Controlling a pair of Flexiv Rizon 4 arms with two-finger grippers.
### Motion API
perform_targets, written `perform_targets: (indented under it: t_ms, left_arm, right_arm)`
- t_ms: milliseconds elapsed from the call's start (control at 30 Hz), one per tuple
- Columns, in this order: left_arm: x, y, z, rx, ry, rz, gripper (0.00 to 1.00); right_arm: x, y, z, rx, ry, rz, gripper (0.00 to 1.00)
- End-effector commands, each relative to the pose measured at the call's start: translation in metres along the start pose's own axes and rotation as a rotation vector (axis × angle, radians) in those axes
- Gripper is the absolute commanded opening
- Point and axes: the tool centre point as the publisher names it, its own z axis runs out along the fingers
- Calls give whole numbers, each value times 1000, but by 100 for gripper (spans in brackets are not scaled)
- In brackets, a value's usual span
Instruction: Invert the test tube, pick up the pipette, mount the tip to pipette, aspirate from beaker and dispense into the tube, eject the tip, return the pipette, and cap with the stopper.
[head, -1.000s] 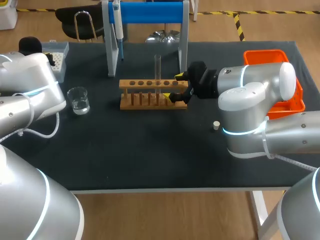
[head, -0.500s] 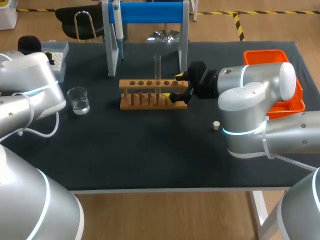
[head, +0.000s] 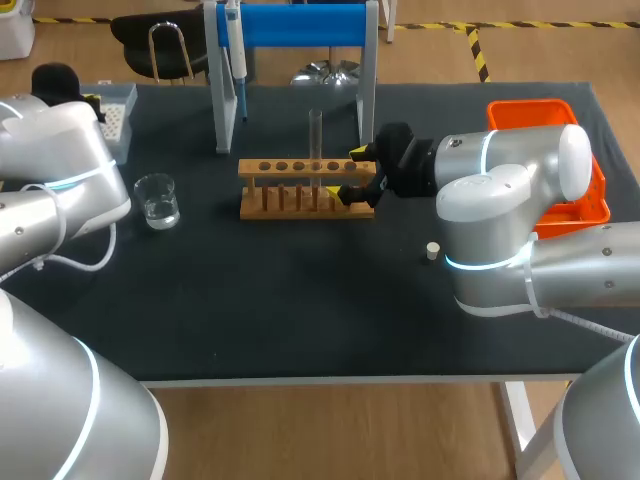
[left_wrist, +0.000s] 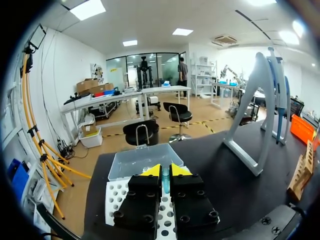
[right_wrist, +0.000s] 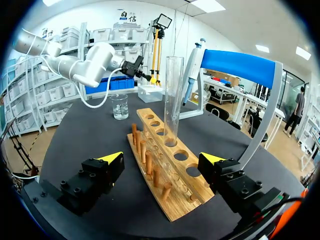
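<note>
A clear test tube (head: 315, 135) stands upright in the wooden rack (head: 305, 188) at mid table. My right gripper (right_wrist: 161, 165) is open, one finger on each side of the rack's right end and clear of the test tube (right_wrist: 173, 95). Over the white tip box (left_wrist: 117, 200) at the far left corner, my left gripper (left_wrist: 162, 171) is shut on a small bluish pipette tip (left_wrist: 165, 181). The pipette (head: 235, 60) hangs on the blue stand (head: 295, 25). A beaker (head: 157, 200) with some liquid sits left of the rack. The white stopper (head: 432, 250) lies right of it.
An orange bin (head: 585, 200) stands at the table's right edge, partly behind my right arm. The tip box's clear lid (left_wrist: 145, 159) lies open just ahead of the left gripper. The stand's grey legs (head: 222, 95) rise behind the rack.
My left arm has shifted slightly up over the tip box. The right arm, rack and tube have not moved.
</note>
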Motion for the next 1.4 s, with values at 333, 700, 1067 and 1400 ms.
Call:
perform_targets:
  t_ms: [333,700,1067,1400]
  left_arm:
    - [1,-17,-11,23,-13,20,0]
    - [2,-34,-21,42,-25,45,0]
    - [18,-54,-50,48,10,88,0]
    - [65,-63,-107,35,137,148,0]
  right_arm:
    - [1,0,0,-1,-2,0,100]
    - [1,0,0,-1,-2,0,100]
    - [1,0,0,-1,-2,0,100]
    - [1,0,0,-1,-2,0,100]
